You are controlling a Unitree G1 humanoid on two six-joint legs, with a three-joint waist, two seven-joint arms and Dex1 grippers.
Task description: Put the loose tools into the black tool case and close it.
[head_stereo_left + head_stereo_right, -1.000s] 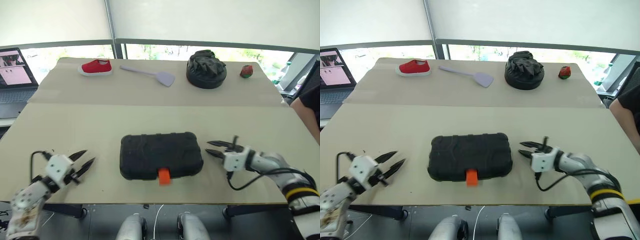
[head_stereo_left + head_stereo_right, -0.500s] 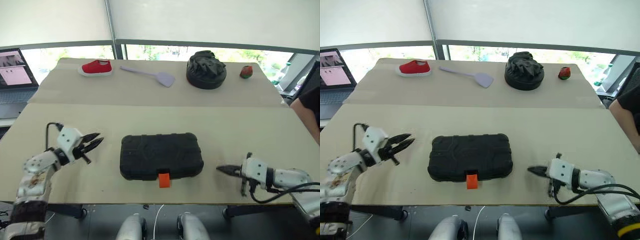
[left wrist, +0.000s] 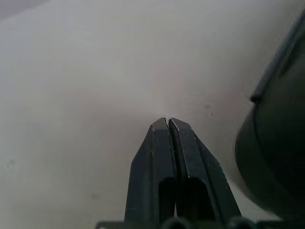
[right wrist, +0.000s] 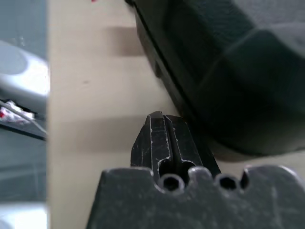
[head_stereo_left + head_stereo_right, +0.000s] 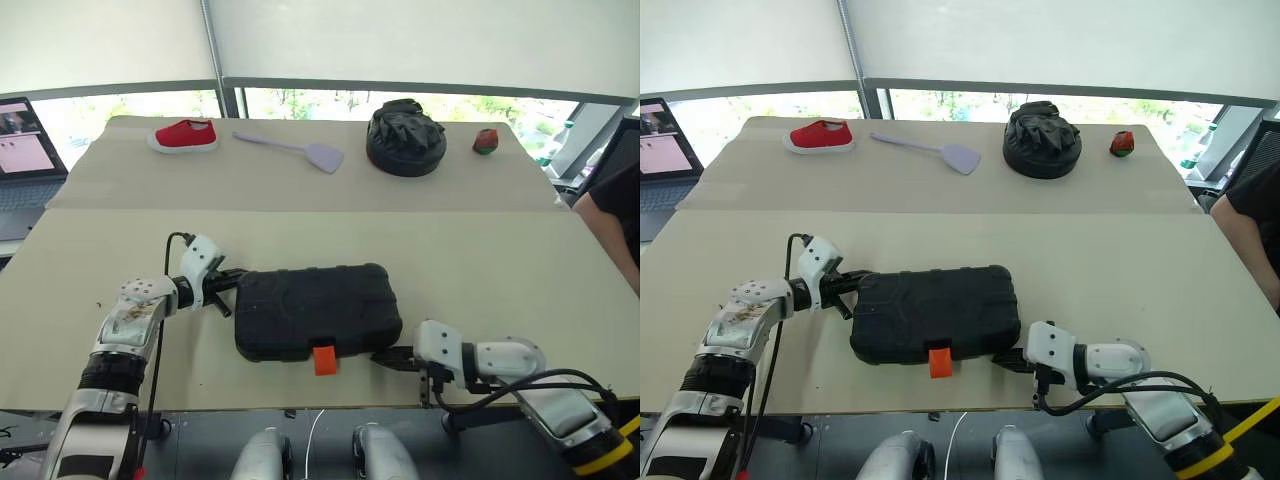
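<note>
Black case (image 5: pixel 318 311) lies shut, long axis across the worktop (image 5: pixel 480 250), between 2 clenched, empty tools: left tool (image 5: pixel 232 280) at its left end, right tool (image 5: pixel 385 357) at its near-right corner.

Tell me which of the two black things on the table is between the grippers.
The case, flat and ribbed with an orange latch, near the front edge. The round fabric mound sits far back, beside the spatula.

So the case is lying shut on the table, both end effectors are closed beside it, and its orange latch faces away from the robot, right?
Not quite. The orange latch sits on the black tool case's near edge, facing the robot, as the left eye view shows. The rest holds: the case is shut, with the left end effector and right end effector closed beside it.
</note>
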